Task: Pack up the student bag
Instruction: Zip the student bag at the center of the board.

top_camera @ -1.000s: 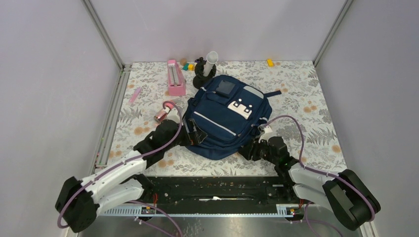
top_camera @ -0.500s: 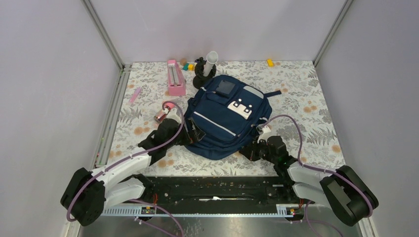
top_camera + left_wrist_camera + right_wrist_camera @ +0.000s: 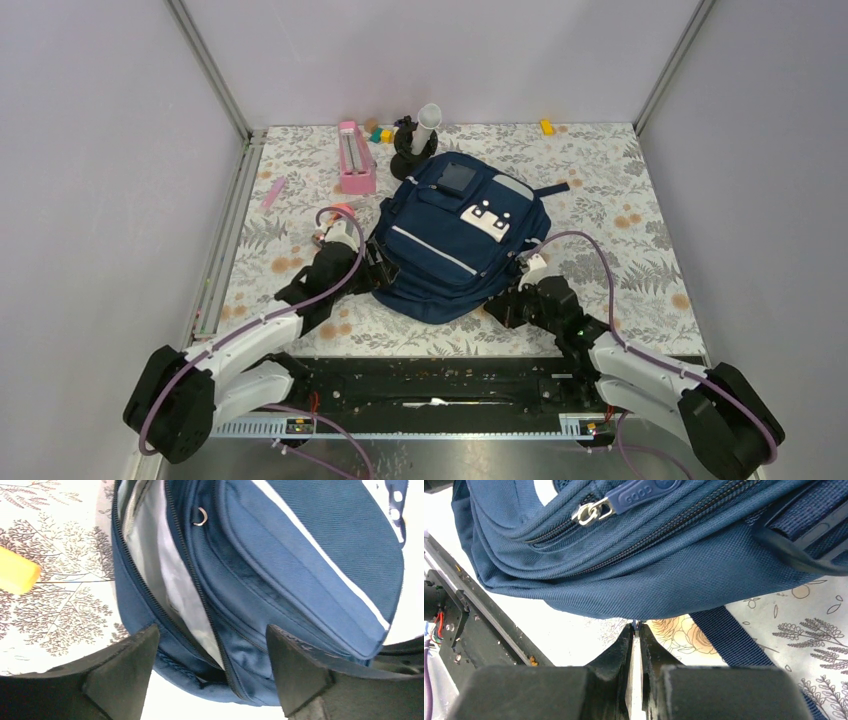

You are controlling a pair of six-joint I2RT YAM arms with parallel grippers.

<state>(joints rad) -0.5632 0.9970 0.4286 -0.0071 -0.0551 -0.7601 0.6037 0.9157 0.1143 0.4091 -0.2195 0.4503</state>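
While the left gripper [image 3: 211,632] stands wide open astride the unzipped mouth and the right gripper [image 3: 635,630] is pinched shut on the hem, the student bag [image 3: 455,240] lies flat on the desk [image 3: 620,200] — opened, nothing visibly inside. Packing seems barely begun — the pink case [image 3: 355,158] waits beyond.

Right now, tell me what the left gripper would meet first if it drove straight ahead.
The student bag: the left gripper points at its unzipped edge, grey lining showing between the open fingers. Depth is unclear, but it looks close.
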